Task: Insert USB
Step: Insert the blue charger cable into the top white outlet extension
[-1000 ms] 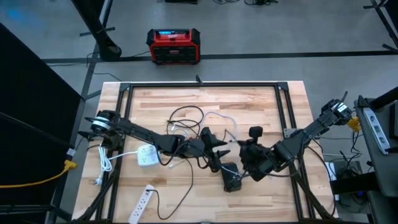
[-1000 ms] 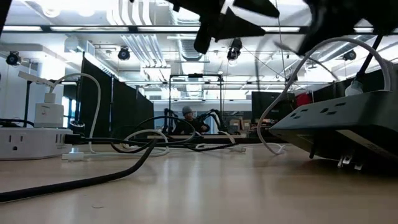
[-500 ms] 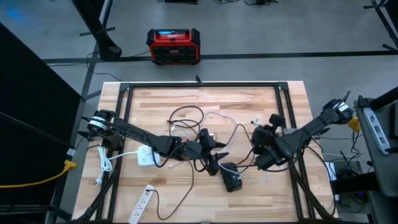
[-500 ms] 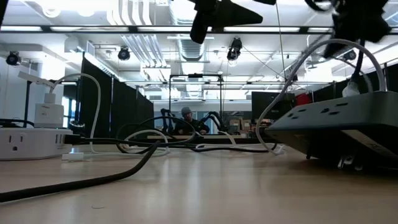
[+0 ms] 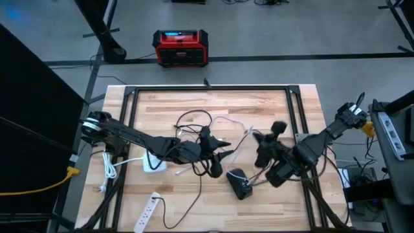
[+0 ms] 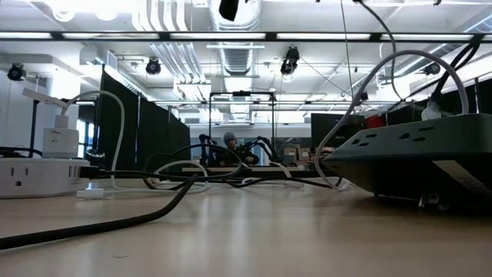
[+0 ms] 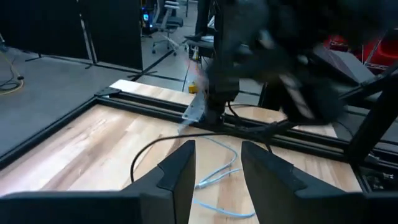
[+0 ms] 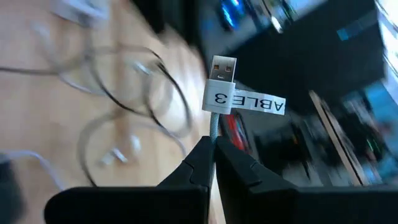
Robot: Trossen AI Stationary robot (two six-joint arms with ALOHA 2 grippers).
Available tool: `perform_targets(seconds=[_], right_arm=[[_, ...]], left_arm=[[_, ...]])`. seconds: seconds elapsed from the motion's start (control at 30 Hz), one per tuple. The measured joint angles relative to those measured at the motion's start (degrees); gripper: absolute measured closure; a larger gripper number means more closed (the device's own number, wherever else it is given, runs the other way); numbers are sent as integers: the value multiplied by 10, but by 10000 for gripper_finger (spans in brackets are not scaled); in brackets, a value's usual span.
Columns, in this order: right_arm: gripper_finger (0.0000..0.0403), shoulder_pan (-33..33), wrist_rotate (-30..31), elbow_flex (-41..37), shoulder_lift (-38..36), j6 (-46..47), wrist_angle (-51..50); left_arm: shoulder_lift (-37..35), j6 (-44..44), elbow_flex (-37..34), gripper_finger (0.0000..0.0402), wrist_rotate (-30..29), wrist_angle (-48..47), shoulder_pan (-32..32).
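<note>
USB plug (image 8: pixel 222 68) sticks up out of my right claw (image 8: pixel 214 148), pinched tight, lifted over the table | left claw (image 7: pixel 215 163) partly open, holding nothing I can see | step: carrying | next: line plug up with black power strip (image 5: pixel 239 183), push in.

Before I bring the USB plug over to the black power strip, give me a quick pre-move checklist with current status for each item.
1. Right gripper shut on the USB cable just below the plug: ok.
2. USB plug projects clear beyond the fingertips, metal end exposed: ok.
3. Plug lined up with a port on the black power strip: not ok, the right gripper is still off to the strip's side.
4. Location of the USB port on the strip: cannot tell.
5. Left gripper empty, fingers apart: ok.
6. Loose cables clear of the path: cannot tell.
</note>
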Motion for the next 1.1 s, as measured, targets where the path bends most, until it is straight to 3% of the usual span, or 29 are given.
perform_targets(seconds=[0.13, 0.23, 0.73, 0.97, 1.1], right_arm=[[403, 15, -31, -5, 13, -167, 159], [403, 16, -32, -4, 28, -215, 198], [403, 6, -29, -4, 52, -218, 193], [403, 5, -29, -1, 53, -218, 204], [403, 5, -30, -1, 54, -218, 204]], left_arm=[[-9, 2, 0, 280, 0, -2, 2], [-9, -1, 0, 268, 9, -6, 2], [-9, -57, 0, 192, 111, 16, 0], [-8, -59, 0, 180, 73, 7, -1], [-8, -55, 0, 192, 51, 6, -1]])
